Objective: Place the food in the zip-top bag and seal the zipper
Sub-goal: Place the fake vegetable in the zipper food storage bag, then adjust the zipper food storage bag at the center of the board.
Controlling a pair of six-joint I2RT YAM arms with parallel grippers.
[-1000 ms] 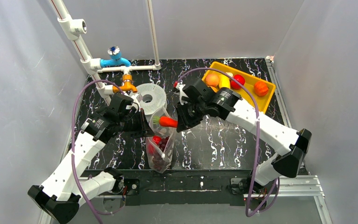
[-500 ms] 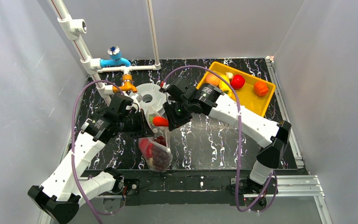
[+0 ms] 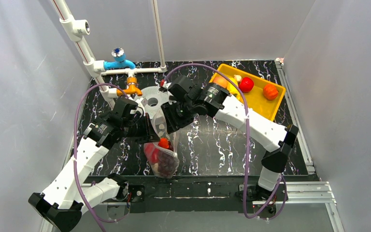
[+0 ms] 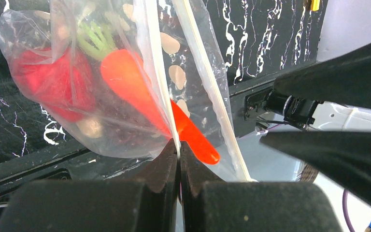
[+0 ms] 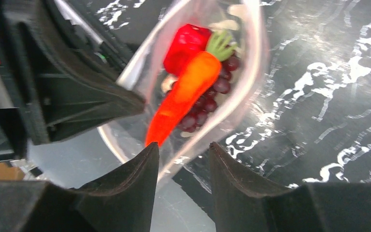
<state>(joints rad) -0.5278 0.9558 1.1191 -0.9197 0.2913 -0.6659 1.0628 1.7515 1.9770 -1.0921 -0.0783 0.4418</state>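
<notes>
Found left tool (image 4: 178, 162) clenched on zip-top bag (image 4: 183, 77) rim. Found right tool (image 5: 183, 157) released above mouth. Noted carrot (image 5: 188, 89) inside, atop grapes (image 5: 207, 104), seemingly touching red pepper (image 5: 186, 43).

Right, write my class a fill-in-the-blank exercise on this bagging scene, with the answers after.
1. The left fingers are ___ on the rim of the zip-top bag.
2. The carrot lies ___ the bag, over the grapes.
3. The right fingers hold ___.
4. The tray at the back is ___.
Missing words: shut, inside, nothing, yellow.
</notes>
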